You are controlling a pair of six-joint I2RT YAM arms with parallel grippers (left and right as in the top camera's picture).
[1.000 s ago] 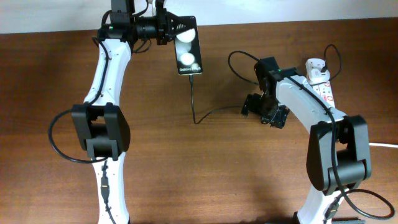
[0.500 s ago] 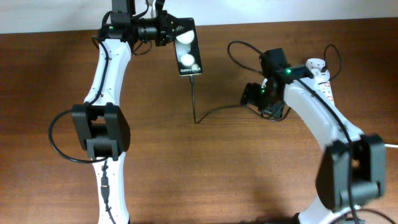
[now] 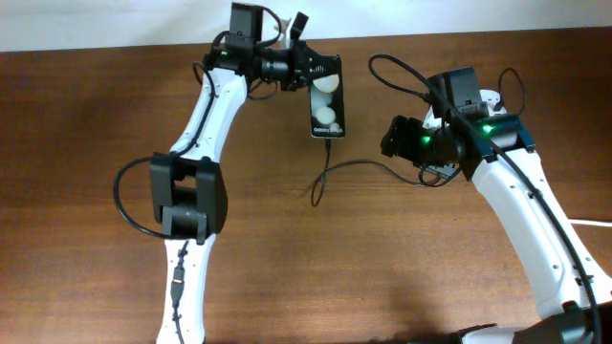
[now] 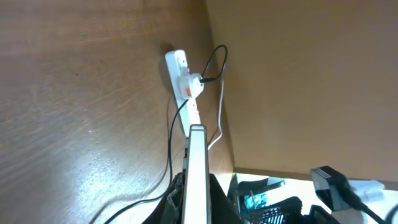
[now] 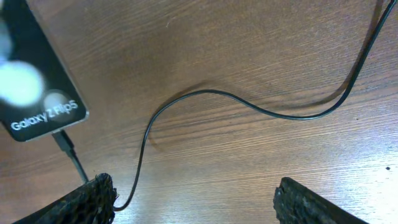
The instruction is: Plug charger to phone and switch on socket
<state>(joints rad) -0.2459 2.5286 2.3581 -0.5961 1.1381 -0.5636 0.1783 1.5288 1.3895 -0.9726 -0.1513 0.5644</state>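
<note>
Since the charger looks plugged into the phone clamped in the left gripper, lowering the phone to the table and letting go of it remains, right gripper open.

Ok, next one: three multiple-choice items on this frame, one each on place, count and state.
1. Where is the charger's plug tip? A) in the phone's end B) lying loose, away from it C) tucked under it
2. White round reflections on the phone's screen? A) one B) two C) four
3. The right end effector is: A) open, empty B) shut on the charger C) shut on the phone
Answers: 1 A, the right wrist view shows the tip in the lettered end. 2 B, overhead shows two. 3 A, its fingers stand wide apart, gripping nothing.
</note>
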